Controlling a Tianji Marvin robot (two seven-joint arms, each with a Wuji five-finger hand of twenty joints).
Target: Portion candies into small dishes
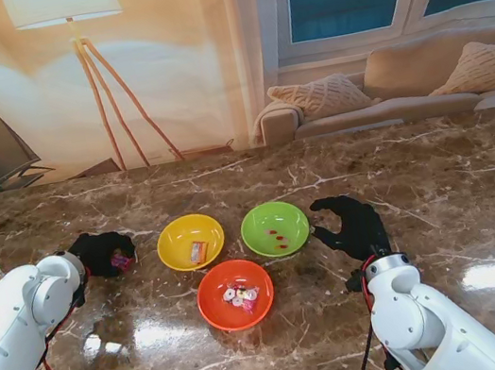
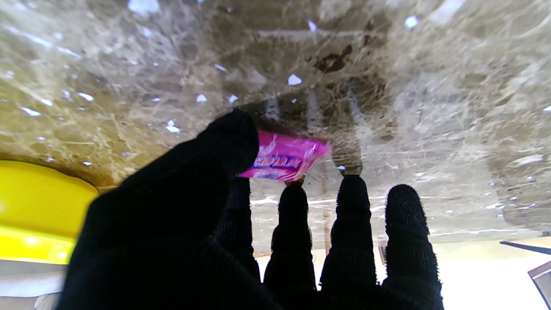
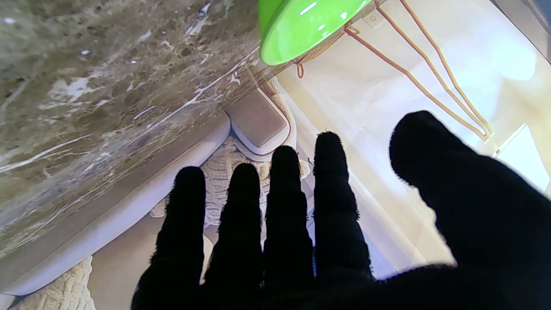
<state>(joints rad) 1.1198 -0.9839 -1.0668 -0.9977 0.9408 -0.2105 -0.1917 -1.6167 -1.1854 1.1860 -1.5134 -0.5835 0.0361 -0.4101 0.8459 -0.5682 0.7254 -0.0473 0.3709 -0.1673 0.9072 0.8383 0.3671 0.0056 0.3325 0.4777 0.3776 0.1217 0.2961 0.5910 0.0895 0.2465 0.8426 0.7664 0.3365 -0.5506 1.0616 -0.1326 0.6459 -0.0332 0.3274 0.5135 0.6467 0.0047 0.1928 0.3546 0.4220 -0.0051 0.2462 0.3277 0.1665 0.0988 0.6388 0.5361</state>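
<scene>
Between left hand (image 2: 181,224) fingers, pink-wrapped candy (image 2: 284,157)

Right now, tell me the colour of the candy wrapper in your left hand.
Bright pink wrapper with blue lettering, pinched in the left hand; the left wrist view shows it best.

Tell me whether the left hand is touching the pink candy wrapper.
Touching. The left wrist view shows the left hand with its thumb pressed onto the pink candy wrapper, a fingertip meeting its other edge.
</scene>
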